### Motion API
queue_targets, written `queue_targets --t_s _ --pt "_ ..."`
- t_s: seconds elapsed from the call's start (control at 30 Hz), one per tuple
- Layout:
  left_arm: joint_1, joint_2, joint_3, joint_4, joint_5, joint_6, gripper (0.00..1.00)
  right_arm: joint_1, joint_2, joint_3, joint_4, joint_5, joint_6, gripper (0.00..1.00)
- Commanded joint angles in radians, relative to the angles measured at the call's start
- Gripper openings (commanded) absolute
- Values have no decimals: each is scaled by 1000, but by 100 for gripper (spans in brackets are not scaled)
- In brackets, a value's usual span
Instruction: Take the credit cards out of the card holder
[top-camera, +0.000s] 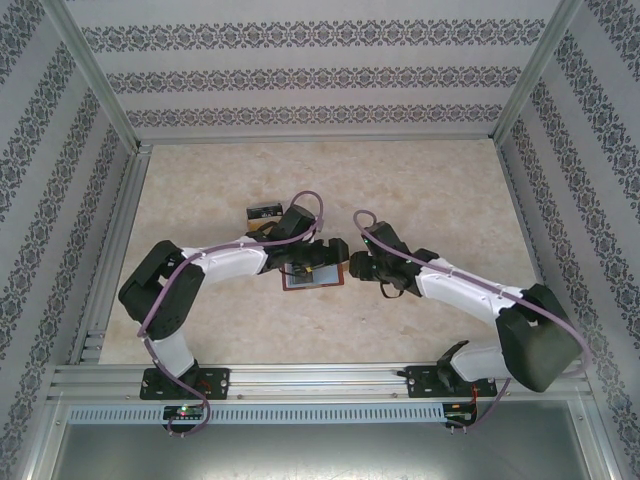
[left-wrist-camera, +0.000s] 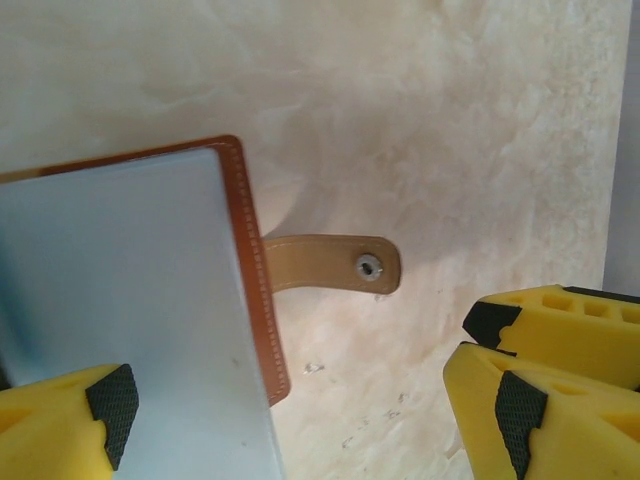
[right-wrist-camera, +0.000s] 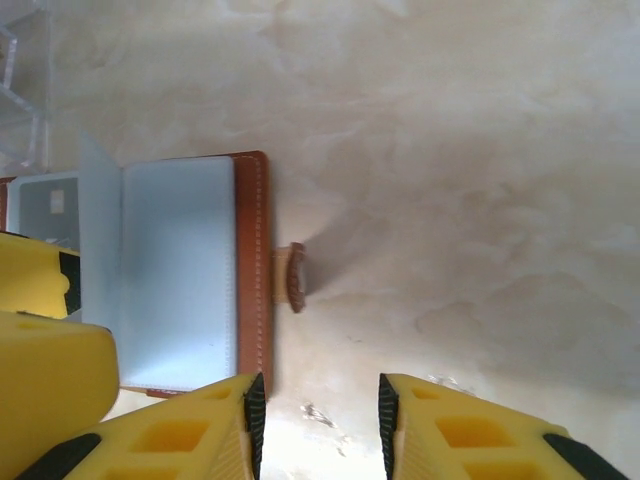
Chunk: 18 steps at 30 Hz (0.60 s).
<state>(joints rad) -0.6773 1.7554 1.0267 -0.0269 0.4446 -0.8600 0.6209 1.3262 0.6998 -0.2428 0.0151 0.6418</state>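
The card holder (top-camera: 313, 276) lies spread open at mid-table, brown rim (left-wrist-camera: 252, 270) up and its side tab (left-wrist-camera: 335, 265) pointing right. Light blue-grey sheets fill its inside (right-wrist-camera: 180, 270), and one thin blue-grey leaf (right-wrist-camera: 98, 235) stands up at the fold. I cannot tell the credit cards from the lining. My left gripper (left-wrist-camera: 315, 400) is open wide, straddling the holder's right edge, one finger (left-wrist-camera: 70, 415) over the blue inside. My right gripper (right-wrist-camera: 318, 405) is open just right of the holder, its left fingertip (right-wrist-camera: 250, 400) by the brown rim (right-wrist-camera: 252, 270), nothing between the pads.
A clear plastic box (top-camera: 265, 213) with dark contents sits just behind the holder, and its corner (right-wrist-camera: 20, 90) shows in the right wrist view. The two grippers are close together over the holder. Patterned walls enclose the beige table (top-camera: 430, 190).
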Motion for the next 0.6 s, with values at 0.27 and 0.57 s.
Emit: queue_targets --t_s 0.27,0.57 --pt "14 -134 -54 -35 -80 17 96 -2 8 8 28 -21 14 38" --pt "93 -343 -221 -185 -236 8 73 65 161 161 78 -114 2 32"
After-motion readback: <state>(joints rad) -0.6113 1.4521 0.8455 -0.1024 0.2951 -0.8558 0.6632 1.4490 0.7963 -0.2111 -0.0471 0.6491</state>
